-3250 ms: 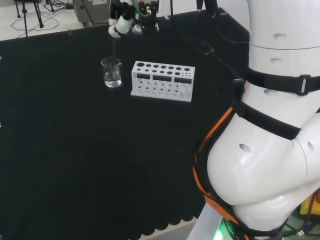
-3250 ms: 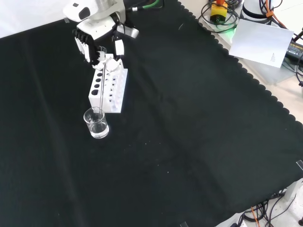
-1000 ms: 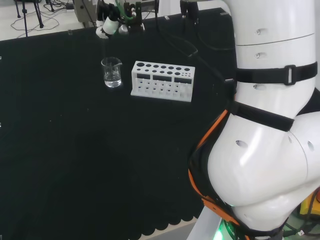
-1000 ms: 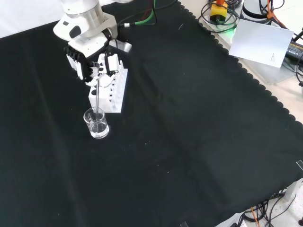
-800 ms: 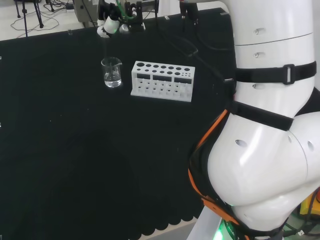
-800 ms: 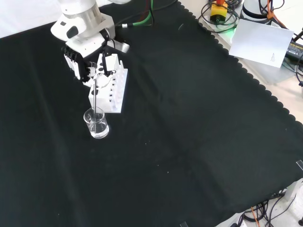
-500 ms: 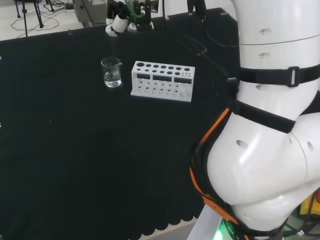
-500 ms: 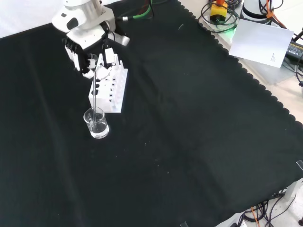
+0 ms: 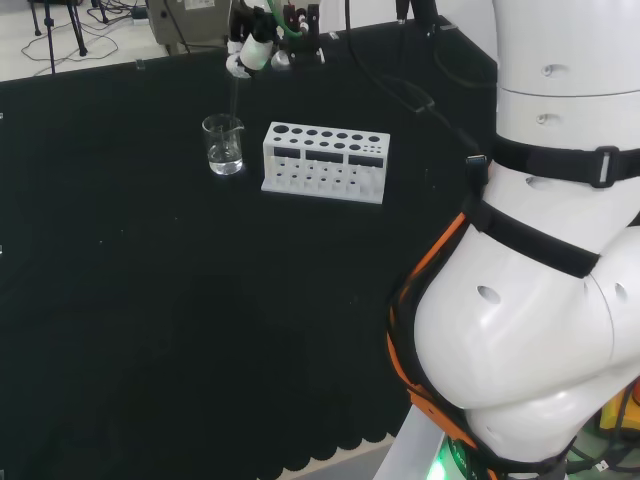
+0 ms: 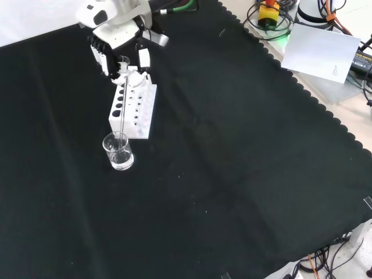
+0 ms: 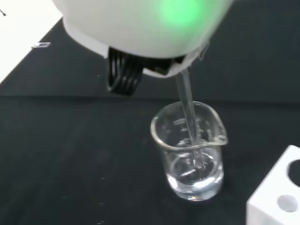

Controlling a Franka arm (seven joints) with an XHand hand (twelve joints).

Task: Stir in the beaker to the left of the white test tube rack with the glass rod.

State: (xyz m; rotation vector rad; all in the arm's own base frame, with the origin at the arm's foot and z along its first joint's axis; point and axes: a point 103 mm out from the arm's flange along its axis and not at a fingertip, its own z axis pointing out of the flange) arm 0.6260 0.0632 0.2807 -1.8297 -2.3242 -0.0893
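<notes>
I see black-and-white hand [image 10: 121, 49] w/ fingers curled, pinching thin clear glass rod [image 11: 189, 117]; rod tip dips into small clear glass beaker [image 10: 118, 151], just beside white test tube rack [image 10: 133, 107].

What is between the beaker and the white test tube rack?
Only bare black cloth between beaker and test tube rack, seen in the head view.

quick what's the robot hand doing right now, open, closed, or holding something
Robot hand: closed on the glass rod, whose lower end is inside the beaker.
</notes>
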